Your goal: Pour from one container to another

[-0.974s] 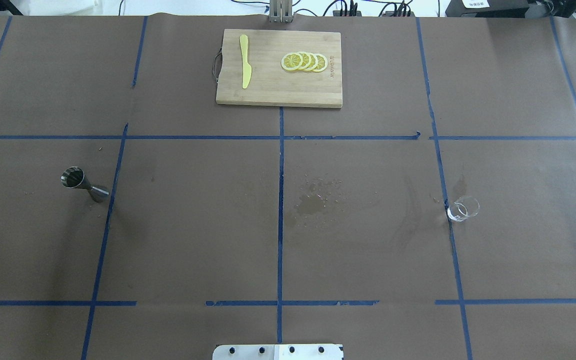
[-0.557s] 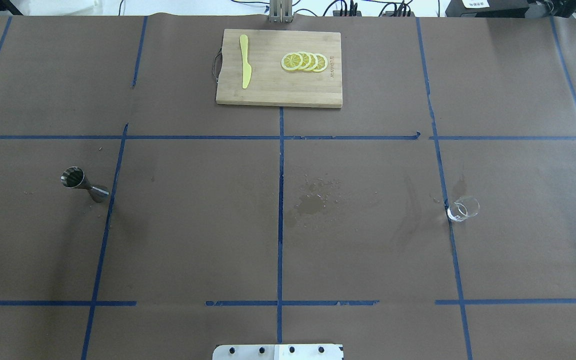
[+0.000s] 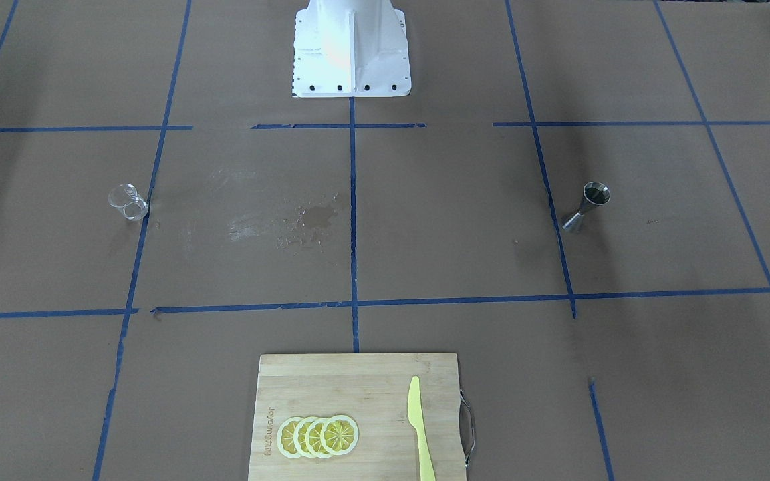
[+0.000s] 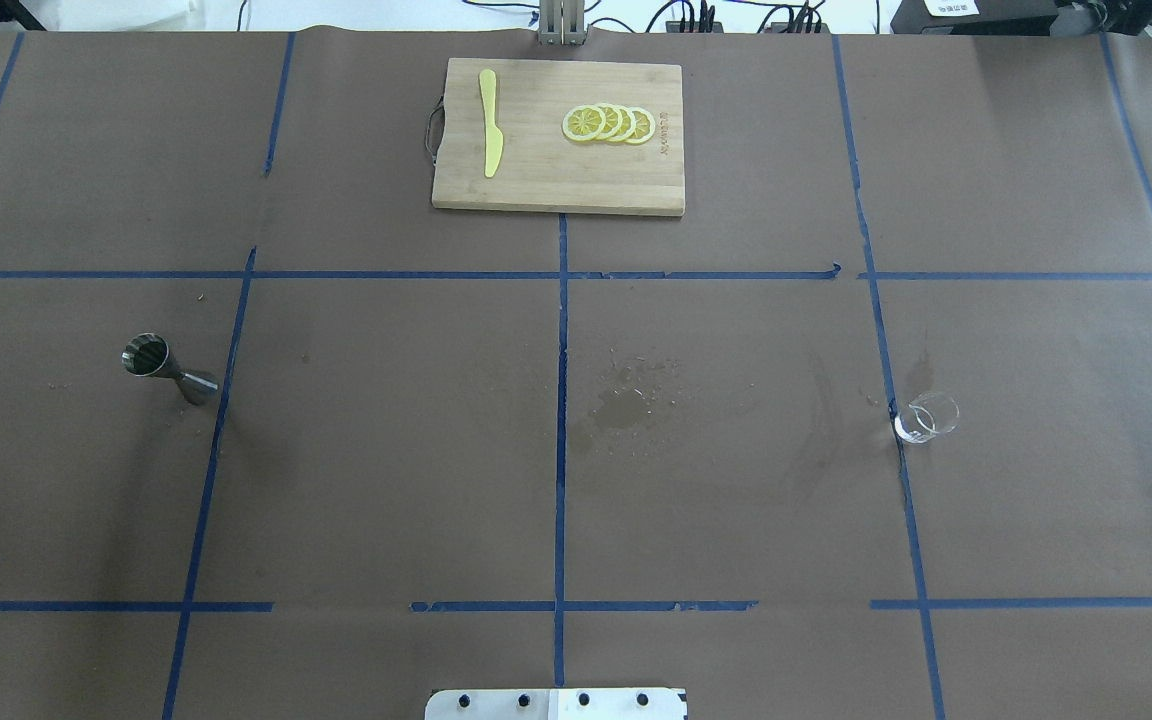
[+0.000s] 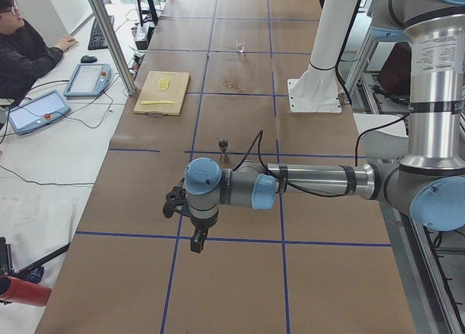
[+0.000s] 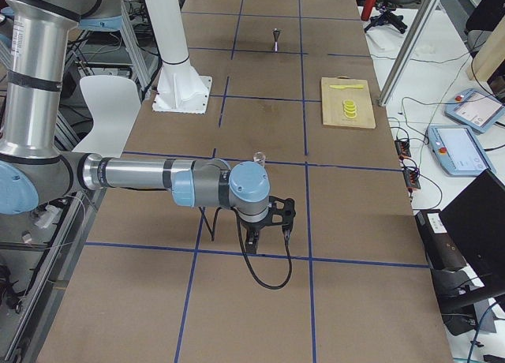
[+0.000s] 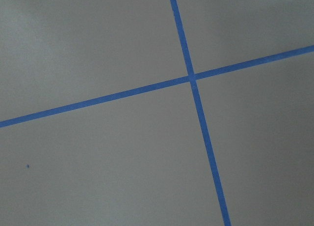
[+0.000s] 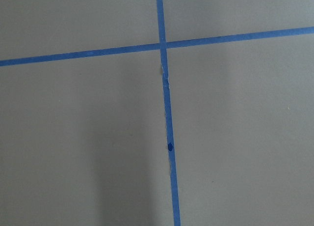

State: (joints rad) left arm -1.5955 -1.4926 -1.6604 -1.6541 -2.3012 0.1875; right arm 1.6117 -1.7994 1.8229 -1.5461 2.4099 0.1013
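Overhead exterior is showing one clear glass beaker (image 4: 926,417) standing upright on the brown table (image 4: 736,500) and one steel jigger (image 4: 168,368) standing on its smaller cone with the mouth facing up. Neither arm is reaching into this view. From the side cameras, the right gripper (image 6: 264,235) is hanging over a tape crossing. The beaker is sitting apart from its fingers, farther along the table toward the middle. The left gripper (image 5: 197,241) is hanging likewise, with the jigger beyond its fingers toward the middle, so the two vessels are lying well apart, between the two sets of fingers. Whether either pair of fingers is spread or closed I cannot tell, since both wrist cameras are showing only paper and blue tape. The beaker is looking light, rigid, smooth and breakable. I am judging a gentle pinch across its wall around mid-height best, with the pouring lip left free of the pads. Whether it is holding any liquid is not showing. The jigger is probably going to tip easily on its narrow foot. Counting the rest: one cutting board (image 4: 556,180) is carrying one yellow knife (image 4: 490,125) and four lemon slices (image 4: 608,123), and one damp stain (image 4: 621,405) is marking the paper.
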